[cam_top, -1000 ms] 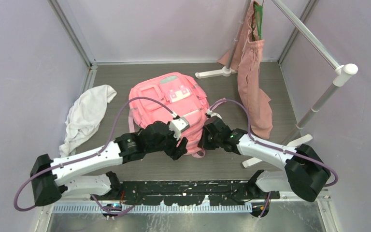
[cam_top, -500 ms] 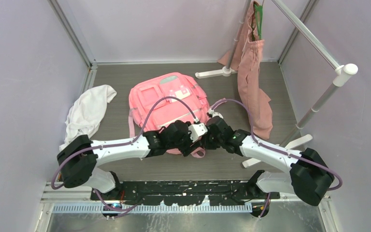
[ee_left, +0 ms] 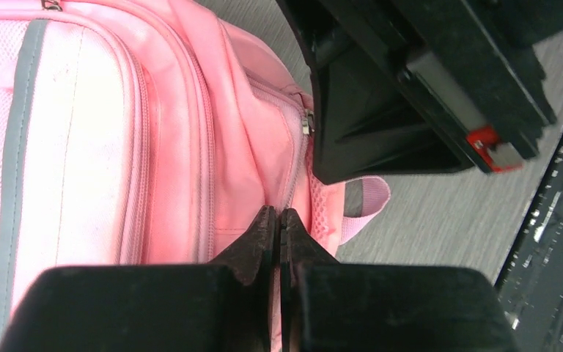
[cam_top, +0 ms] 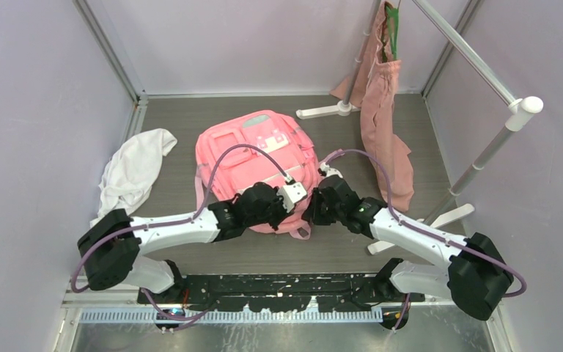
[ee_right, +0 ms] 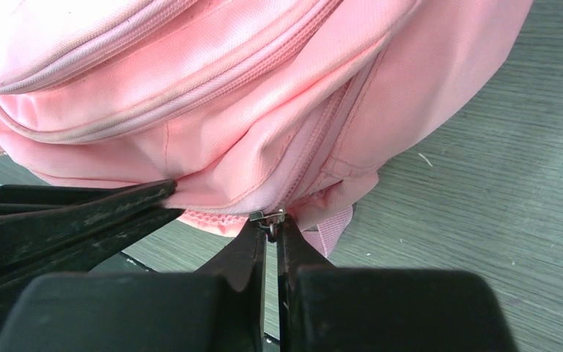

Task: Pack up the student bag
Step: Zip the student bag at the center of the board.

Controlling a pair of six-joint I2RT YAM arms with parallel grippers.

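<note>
Has just snapped the left gripper (ee_left: 278, 220) shut, tips together on a fold of pink fabric beside the zip line at the near end of the student bag (cam_top: 256, 150); had it standing wide half a second ago, and further left a second ago. Keeps the right gripper (ee_right: 271, 233) pinched on the zipper pull (ee_right: 267, 217), just beside the left one. Looks like an anchor now set: fabric held on one side and pull on the other, so probably ready to draw the zip and open the main compartment, with no packing begun yet. Finds the bag lying flat, front up, around the middle of the table (cam_top: 190, 117), top end and its loop (ee_left: 366, 202) toward the near edge, bottom toward the far edge. Shows bright pink cloth, a front pocket outlined by a zip, small white-trimmed patches toward the far end, and a pale mesh panel edged in grey. Appears soft and fairly flat, zips closed as far as can be told. Leaves a white cloth (cam_top: 132, 172) by the left edge and a dusty-pink tote (cam_top: 385, 125) hanging near the far right corner, both apart from the bag.
</note>
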